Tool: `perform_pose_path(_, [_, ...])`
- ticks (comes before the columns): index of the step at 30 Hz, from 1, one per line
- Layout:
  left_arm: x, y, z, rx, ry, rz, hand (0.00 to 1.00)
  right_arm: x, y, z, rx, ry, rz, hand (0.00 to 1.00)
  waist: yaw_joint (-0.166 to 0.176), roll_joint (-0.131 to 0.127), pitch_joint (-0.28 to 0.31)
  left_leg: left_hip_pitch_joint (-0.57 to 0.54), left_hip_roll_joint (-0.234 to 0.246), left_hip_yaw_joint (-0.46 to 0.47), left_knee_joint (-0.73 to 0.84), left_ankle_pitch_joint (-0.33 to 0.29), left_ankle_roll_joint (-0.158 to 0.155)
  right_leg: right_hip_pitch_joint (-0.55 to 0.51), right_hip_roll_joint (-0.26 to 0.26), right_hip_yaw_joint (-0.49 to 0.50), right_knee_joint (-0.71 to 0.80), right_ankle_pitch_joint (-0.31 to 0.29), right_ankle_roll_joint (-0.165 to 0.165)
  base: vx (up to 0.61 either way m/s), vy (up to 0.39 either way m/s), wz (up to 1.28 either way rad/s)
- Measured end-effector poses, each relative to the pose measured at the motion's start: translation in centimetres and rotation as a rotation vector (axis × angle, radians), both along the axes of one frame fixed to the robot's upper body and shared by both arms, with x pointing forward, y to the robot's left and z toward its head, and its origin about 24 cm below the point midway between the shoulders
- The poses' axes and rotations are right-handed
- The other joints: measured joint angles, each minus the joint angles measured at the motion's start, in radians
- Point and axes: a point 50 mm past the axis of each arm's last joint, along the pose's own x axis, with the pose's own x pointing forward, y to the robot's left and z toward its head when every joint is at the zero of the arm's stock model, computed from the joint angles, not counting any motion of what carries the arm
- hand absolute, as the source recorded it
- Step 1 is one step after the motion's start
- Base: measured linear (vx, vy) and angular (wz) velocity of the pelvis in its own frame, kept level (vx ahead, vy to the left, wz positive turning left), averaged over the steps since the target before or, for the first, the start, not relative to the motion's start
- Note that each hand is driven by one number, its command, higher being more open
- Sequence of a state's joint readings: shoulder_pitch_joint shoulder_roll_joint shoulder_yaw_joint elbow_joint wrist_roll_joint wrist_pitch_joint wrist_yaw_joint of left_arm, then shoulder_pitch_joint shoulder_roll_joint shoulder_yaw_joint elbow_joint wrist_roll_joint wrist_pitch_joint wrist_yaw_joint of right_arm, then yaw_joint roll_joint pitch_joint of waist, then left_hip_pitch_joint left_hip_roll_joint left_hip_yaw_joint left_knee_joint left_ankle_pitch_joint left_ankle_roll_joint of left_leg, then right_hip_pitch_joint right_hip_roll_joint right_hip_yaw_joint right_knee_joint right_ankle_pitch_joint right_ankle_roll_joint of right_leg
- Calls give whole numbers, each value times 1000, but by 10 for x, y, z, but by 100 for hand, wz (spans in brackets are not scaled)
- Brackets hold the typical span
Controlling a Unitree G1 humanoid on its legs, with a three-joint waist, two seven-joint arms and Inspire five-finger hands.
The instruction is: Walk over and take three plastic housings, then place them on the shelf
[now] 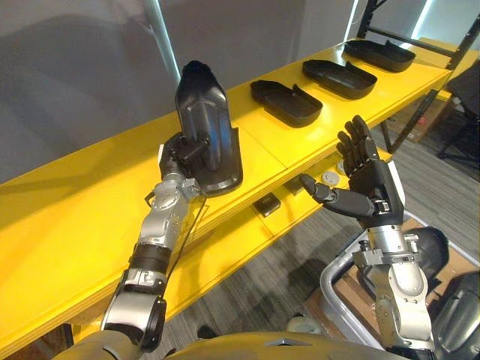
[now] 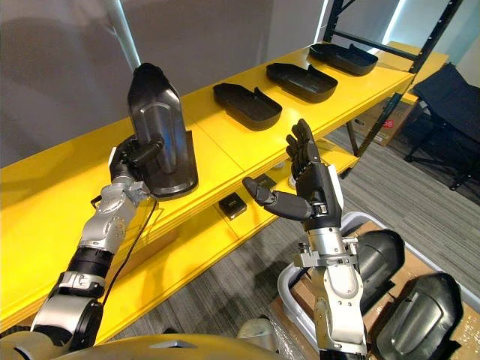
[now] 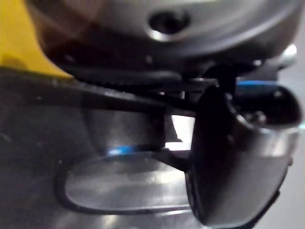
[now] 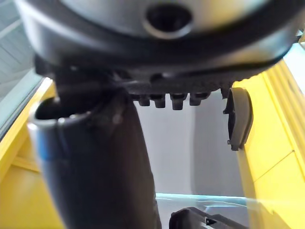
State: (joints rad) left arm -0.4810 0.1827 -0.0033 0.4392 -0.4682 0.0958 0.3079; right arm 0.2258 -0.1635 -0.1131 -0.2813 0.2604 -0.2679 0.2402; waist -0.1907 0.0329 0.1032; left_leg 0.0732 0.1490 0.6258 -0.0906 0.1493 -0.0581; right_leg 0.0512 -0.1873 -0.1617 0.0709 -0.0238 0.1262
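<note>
The left robot hand (image 1: 182,155) is clamped on a black housing (image 1: 206,124), with its thumb across the ribbed inner face and its fingers behind. The housing stands nearly upright, narrow end up, with its wide end down at the yellow shelf (image 1: 67,210) just past the hand; the left wrist view is too close and smeared to show whether that end bears on the board or hangs just above it.

Further along the shelf, three more housings lie flat with the open side up, in a row and apart from one another: a near housing (image 1: 286,102), a middle housing (image 1: 339,78) and a far housing (image 1: 380,54). The placing therefore looks close to finished; what seems left is to tip the held one down and let go. With three already lying there, I cannot say whether it counts as the third or as an extra.

The right robot hand is empty, fingers straight and spread, raised in front of the shelf edge beside the row.

Below that hand stands a grey-rimmed bin (image 2: 285,292) holding spare housings (image 2: 416,319). On the lower ledge near its thumb sit a small dark block (image 1: 267,204) and white discs (image 1: 330,178); a black rack post (image 1: 420,101) slants past the far end.

The board beside the held housing is bare, so nothing blocks the laying down; the near housing is the closest thing to mind.
</note>
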Motion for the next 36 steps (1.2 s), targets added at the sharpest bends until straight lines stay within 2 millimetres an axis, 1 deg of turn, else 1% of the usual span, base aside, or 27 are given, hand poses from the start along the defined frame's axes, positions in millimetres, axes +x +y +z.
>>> perform_pose_path(1, [3,-1,0,-8,13,26,0,0,2,0,0,1,13,100,-8,-1,-1,-1,2,0,0,2,0,-1,2,0,0,1,-1,0,0,0])
perform_pose_path(3, [7,-8,3,-28,34,55,0,0,5,-1,-1,5,33,100,-10,0,-9,-15,3,0,0,3,0,-13,3,1,0,8,1,0,0,0])
perform_pose_path(4, [11,-11,5,-49,49,74,0,0,9,-2,3,8,49,100,-10,-2,-18,-32,3,0,0,12,10,-30,4,4,0,18,7,0,0,0])
perform_pose_path(6, [16,-16,7,-52,85,109,0,1,16,-4,10,16,81,100,-13,-10,-20,-42,3,-1,0,17,14,-36,6,6,0,27,6,15,13,3])
perform_pose_path(9, [18,-13,2,-84,147,162,0,2,26,-4,17,18,133,100,-25,-18,-23,-43,3,-2,0,19,14,-36,6,7,0,29,6,0,0,0])
perform_pose_path(12, [16,-7,-7,-113,206,197,0,3,29,-4,17,21,153,100,-31,-19,-22,-46,4,-4,0,19,14,-38,7,8,0,28,6,0,0,0])
perform_pose_path(14, [19,-9,-5,-113,207,193,0,4,29,-2,34,16,159,100,-29,-22,-20,-49,6,-4,0,18,14,-42,9,10,1,27,5,0,0,0])
perform_pose_path(15, [21,-8,-4,-109,208,193,100,6,30,0,42,7,168,100,-28,-23,-17,-51,6,-4,1,18,12,-48,9,13,6,26,4,-32,9,-3])
perform_pose_path(16, [23,-8,0,-108,202,197,100,8,31,3,50,-8,178,100,-28,-26,-10,-59,7,-5,1,20,12,-58,10,15,15,22,0,-52,5,1])
perform_pose_path(18, [29,-11,11,-104,179,199,100,15,34,12,46,-42,194,100,-27,-30,8,-82,11,-16,2,27,17,-79,13,13,22,19,4,-67,-1,12])
perform_pose_path(20, [40,-18,35,-68,115,171,100,24,39,27,34,-104,218,100,-25,-37,57,-114,18,-38,2,38,22,-107,17,5,37,19,5,-111,-10,28])
perform_pose_path(21, [43,-21,40,-54,102,161,100,25,40,31,26,-120,223,100,-23,-36,69,-123,18,-46,2,42,22,-112,19,4,37,20,6,-147,-4,30])
perform_pose_path(23, [50,-30,62,-26,52,121,100,30,42,45,-1,-175,239,100,-11,-36,113,-146,17,-57,2,43,22,-135,18,7,50,20,7,-108,9,21])
perform_pose_path(25, [53,-35,70,-1,39,101,100,31,43,49,1,-187,240,100,-5,-34,129,-161,17,-61,4,49,22,-146,18,6,51,23,11,-70,27,12])
perform_pose_path(29, [57,-43,94,67,-8,68,100,35,43,52,10,-188,215,100,0,-30,189,-172,11,-72,2,50,23,-151,18,15,54,26,16,-57,29,8])
perform_pose_path(32, [59,-40,103,132,-18,74,100,35,43,51,14,-175,203,100,-2,-22,208,-175,9,-71,2,50,23,-155,18,23,52,26,17,-36,23,-4])
perform_pose_path(34, [60,-34,109,210,-16,95,100,35,43,51,21,-173,199,100,-5,-20,223,-172,8,-71,2,50,23,-155,19,28,52,27,18,-18,18,-9])
perform_pose_path(36, [61,-15,112,363,-2,161,100,33,42,51,49,-171,197,100,-9,-14,230,-170,6,-68,2,50,23,-160,18,37,50,33,28,2,14,-13])
